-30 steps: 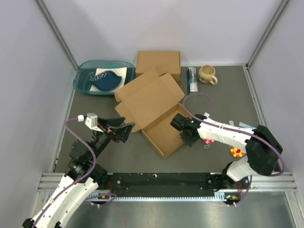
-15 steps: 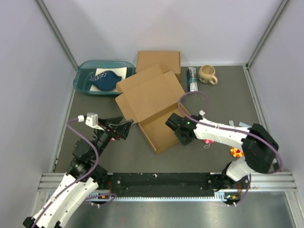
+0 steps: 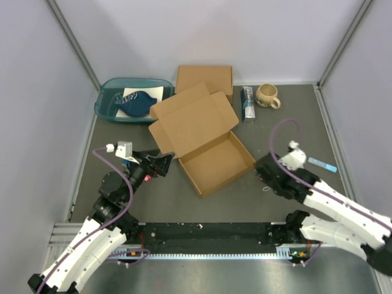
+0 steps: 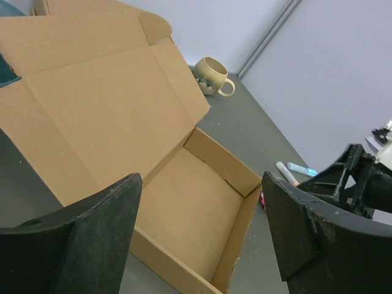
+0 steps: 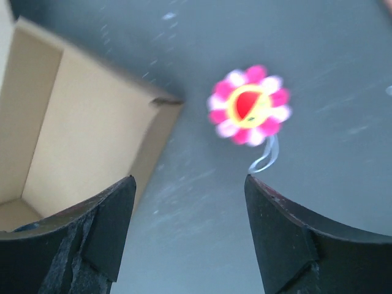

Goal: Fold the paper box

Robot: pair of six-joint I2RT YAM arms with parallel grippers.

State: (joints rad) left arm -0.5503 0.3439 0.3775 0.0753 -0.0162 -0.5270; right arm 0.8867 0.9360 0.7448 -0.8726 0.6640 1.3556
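The left gripper (image 3: 164, 165) is spread wide with nothing between its fingers, hovering high over the table (image 3: 294, 128) just beside the near-left edge of the paper box (image 3: 205, 141); from its wrist view it looks straight into the box without touching it. The right gripper (image 5: 190, 184) is also spread and holds nothing; it hangs over bare table just off the box's right corner, apart from the cardboard. In its wrist view a small pink-and-yellow flower toy (image 5: 251, 105) with a thin loop of string lies on the table ahead of the fingers, near that corner but not touching it. The paper box sits in the middle of the table, turned at an angle. Its shallow base has its walls standing, and its wide lid panel is open, lying back toward the far left with its side flaps out. Behind the lid stands a thicker cardboard box (image 3: 204, 78), which the lid's far edge overlaps in the top view. To the left of that is a teal tray (image 3: 107, 107) holding a dark blue object and a white sheet. To the right are a small upright packet (image 3: 248, 103) and a beige mug (image 3: 267, 95), and a light blue pen-like stick (image 3: 322, 164) lies near the right edge.
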